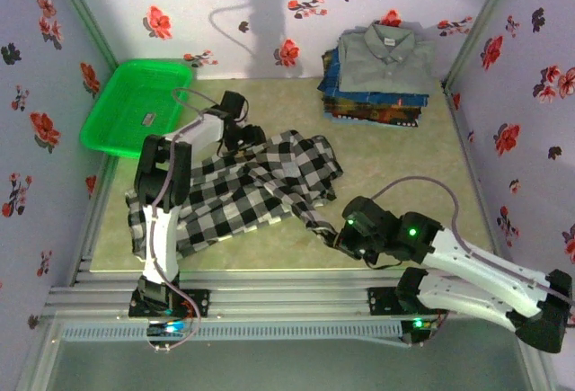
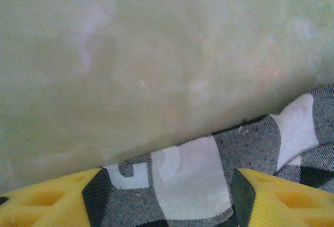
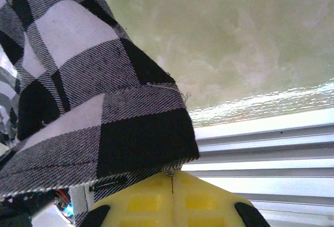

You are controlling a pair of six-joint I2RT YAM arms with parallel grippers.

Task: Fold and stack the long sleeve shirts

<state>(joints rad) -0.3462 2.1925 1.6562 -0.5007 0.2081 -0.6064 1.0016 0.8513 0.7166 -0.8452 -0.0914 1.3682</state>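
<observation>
The black-and-white checked shirt (image 1: 243,189) is spread, rumpled and only partly opened out, on the table (image 1: 395,166) in front of the two arms, well apart from the finished stack in the far right corner. It is judged to be light, limp and without stiffness, so any part left unsupported can be expected to sag and drag, and the weave looks rough enough that slipping is unlikely. A hem, cuff or collar is judged the best place for a hold, since doubled seams give the pads something firm. The right gripper (image 1: 340,234) is closed, and in its wrist view the shirt's hem (image 3: 78,107) is seen pinched at the tips (image 3: 172,182), the cloth draping away above them. The left gripper (image 1: 244,135) is set at the far edge of the garment; in its wrist view the yellow fingers (image 2: 52,203) are held wide apart with flat checked cloth (image 2: 188,180) lying between them, so nothing is clamped there. As for containers, the green basket (image 1: 106,103) is tilted against the left wall with no garment in it; a small pale mark on its floor cannot be made out. The stack is topped by the grey shirt (image 1: 386,54), collar up, with the blue and dark patterned shirts (image 1: 373,105) folded beneath.
</observation>
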